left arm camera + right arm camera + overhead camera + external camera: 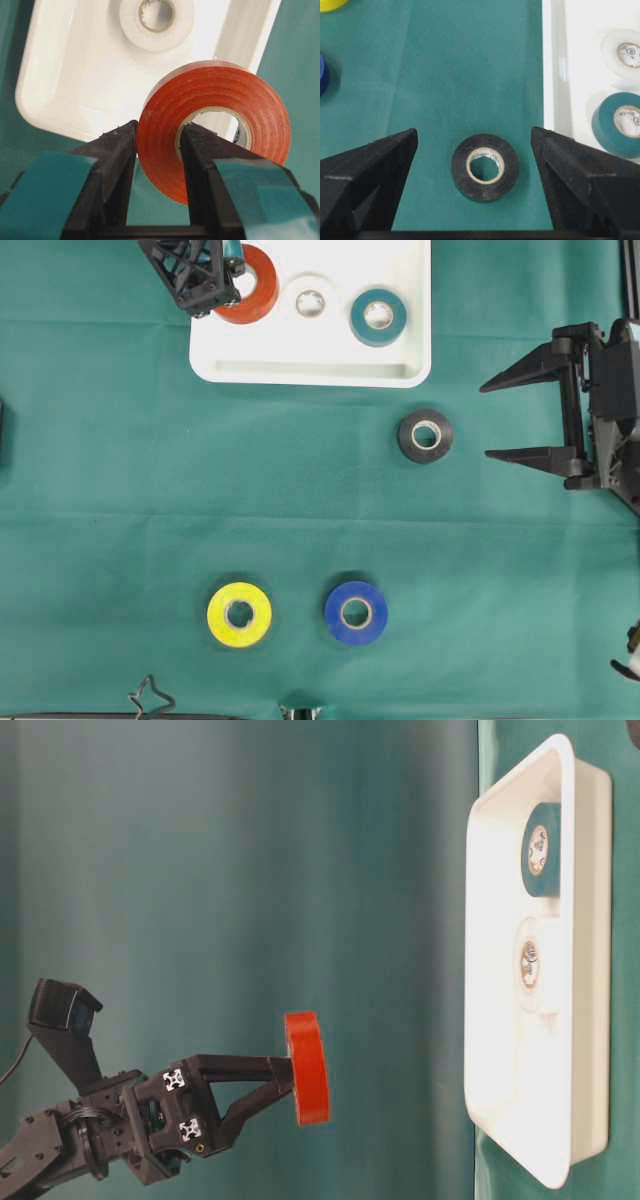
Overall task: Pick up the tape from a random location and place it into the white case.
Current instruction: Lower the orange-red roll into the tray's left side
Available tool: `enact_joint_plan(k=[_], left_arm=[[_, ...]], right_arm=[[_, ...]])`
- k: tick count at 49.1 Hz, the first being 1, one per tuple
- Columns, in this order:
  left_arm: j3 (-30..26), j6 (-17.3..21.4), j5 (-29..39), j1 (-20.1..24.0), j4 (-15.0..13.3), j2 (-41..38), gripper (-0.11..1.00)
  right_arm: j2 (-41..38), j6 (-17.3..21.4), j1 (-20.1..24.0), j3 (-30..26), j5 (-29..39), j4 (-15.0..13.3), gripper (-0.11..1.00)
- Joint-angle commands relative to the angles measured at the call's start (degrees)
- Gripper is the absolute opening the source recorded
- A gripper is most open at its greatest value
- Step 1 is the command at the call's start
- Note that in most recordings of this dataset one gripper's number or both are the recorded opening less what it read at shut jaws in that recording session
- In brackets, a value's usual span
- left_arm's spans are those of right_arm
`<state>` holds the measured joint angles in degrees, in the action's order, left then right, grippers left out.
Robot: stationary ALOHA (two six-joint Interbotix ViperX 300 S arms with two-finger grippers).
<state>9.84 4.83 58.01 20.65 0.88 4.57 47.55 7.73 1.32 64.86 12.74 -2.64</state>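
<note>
red tape roll (212, 127) clamped in the left gripper (157, 145), carried above the white case (300, 368).
one finger (197, 150) passes through the core and the other presses the outer wall, so the roll is pinched through its side and hangs clear of the tray floor (gap evident in the table-level view). a white roll (311, 303) and a teal roll (378, 316) already lie inside; black (425, 435), yellow (239, 614) and blue (356, 612) rolls wait on the green cloth (120, 490). the right gripper (525, 420) rests with jaws wide, holding nothing. for a clean placement, lower over the bare floor left of the white roll before releasing.
</note>
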Motion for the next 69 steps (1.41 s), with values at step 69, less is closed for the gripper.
enact_joint_plan(k=[69], left_arm=[[3.7,0.0,-6.2,0.4,0.2,-0.9,0.21]], right_arm=[[-0.2,-0.1,0.1,-1.5,-0.3,-0.4,0.87]])
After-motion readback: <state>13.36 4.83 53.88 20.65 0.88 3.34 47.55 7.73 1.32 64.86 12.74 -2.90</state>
